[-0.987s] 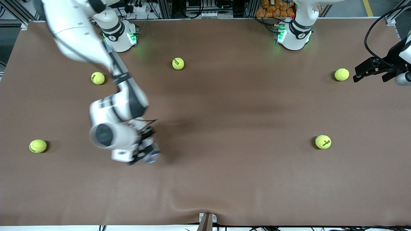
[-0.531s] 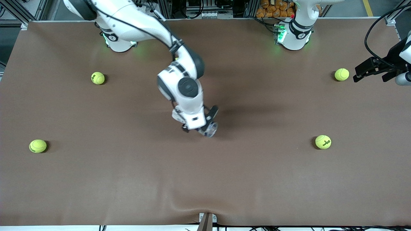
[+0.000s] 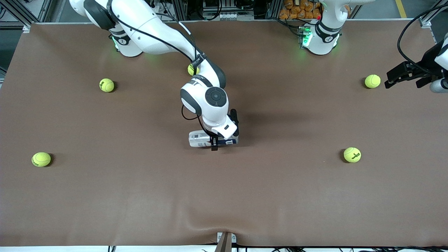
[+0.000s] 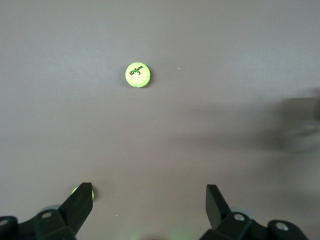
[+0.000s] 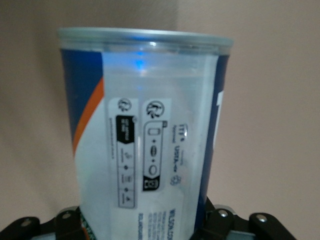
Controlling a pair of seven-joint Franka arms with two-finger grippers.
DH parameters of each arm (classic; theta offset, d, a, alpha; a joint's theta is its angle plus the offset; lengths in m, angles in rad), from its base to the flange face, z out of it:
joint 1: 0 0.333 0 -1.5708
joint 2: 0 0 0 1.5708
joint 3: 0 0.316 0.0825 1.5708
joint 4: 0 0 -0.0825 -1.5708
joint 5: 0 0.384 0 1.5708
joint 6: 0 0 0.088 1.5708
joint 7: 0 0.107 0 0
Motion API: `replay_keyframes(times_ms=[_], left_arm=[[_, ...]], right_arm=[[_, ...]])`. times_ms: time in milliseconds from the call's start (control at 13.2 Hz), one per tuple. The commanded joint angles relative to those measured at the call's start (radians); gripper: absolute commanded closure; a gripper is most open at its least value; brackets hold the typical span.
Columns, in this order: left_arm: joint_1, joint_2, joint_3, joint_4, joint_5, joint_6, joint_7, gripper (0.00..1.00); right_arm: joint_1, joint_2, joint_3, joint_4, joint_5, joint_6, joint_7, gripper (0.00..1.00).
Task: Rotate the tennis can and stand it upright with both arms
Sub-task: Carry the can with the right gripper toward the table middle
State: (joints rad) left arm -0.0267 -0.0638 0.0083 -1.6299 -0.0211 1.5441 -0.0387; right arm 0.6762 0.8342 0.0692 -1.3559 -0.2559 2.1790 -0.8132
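Now
Table (image 3: 105, 203): can (image 3: 201, 139) laid flat near its middle
Right gripper (image 3: 224, 141): pinched round the can
Left gripper (image 4: 147, 200): spread, parked over the left arm's end
Risk: can could be rolled off if released flat, since it is round

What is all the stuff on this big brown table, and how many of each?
tennis can: one, clear with a white and dark-blue label, lying on its side near the middle of the table, in the right gripper.
tennis balls: five, yellow-green, spread out: two toward the right arm's end, two toward the left arm's end, one partly hidden under the right arm.
table: one, brown covering.
right gripper: black, at the tennis can, fingers around it.
left gripper: black, open, waiting over the left arm's end of the table.
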Motion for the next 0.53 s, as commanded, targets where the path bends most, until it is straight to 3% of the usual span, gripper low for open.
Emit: replay_keyframes(times_ms=[0,304,380,455], left_arm=[[0.004,-0.002,-0.004,0.002,0.006,-0.013,-0.018,0.00],[0.002,-0.001,-0.005,0.002,0.006,-0.013,-0.007,0.00],[0.004,-0.001,-0.004,0.001,0.006,-0.013,-0.003,0.00],[0.004,-0.001,-0.005,0.002,0.006,-0.013,-0.001,0.00]], right_arm=[[0.002,0.039,0.004,0.009,-0.036,0.013,-0.017,0.24],[0.000,0.057,0.003,0.009,-0.033,0.025,-0.003,0.19],[-0.001,0.059,0.003,0.009,-0.033,0.027,-0.003,0.00],[-0.001,0.057,0.001,0.011,-0.037,0.025,-0.007,0.00]])
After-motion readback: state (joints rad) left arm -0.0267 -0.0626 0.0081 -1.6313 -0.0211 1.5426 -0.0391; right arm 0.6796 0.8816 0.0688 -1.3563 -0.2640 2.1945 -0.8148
